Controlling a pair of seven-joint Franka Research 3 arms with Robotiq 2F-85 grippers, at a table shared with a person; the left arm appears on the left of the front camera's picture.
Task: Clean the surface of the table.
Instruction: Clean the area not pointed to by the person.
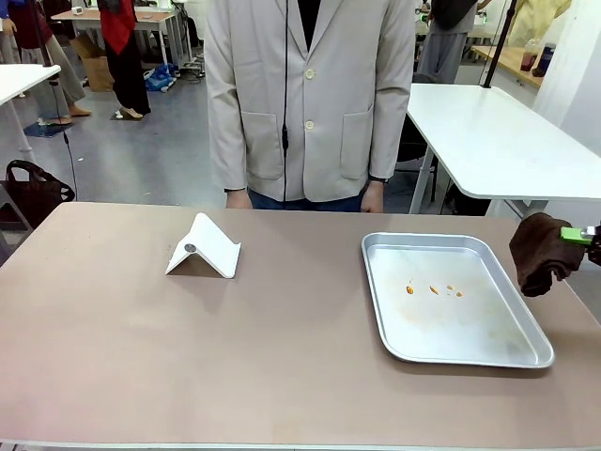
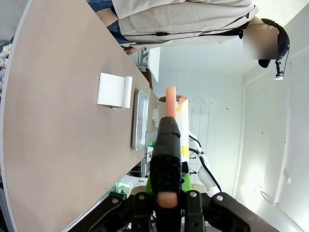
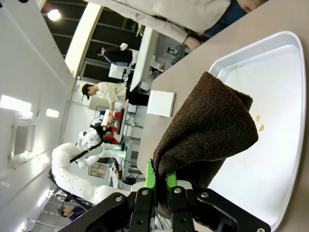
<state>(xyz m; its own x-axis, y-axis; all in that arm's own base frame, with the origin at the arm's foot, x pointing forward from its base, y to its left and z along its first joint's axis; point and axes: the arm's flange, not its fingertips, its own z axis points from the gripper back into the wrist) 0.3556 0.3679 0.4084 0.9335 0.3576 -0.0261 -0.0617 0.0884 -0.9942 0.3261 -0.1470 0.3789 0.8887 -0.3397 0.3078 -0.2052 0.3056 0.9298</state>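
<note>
Our right tool clamps a brown cloth beside the metal tray; left tool grips a black handle; white stand on the worktop.

A shallow rectangular silver metal tray with rounded corners lay to the right, and a few small orange crumbs sat scattered near its middle, on a faintly smeared floor. Well apart to its left stood a white folded plastic stand, tent-shaped, with a small round grey spot on its near face. Beyond both stood a person in a light beige buttoned jacket with two patch pockets. Behind to the right was a white-topped rectangular table. The corner of another white tabletop showed at far left, and a dark handled bag sat on the grey floor nearby.
</note>
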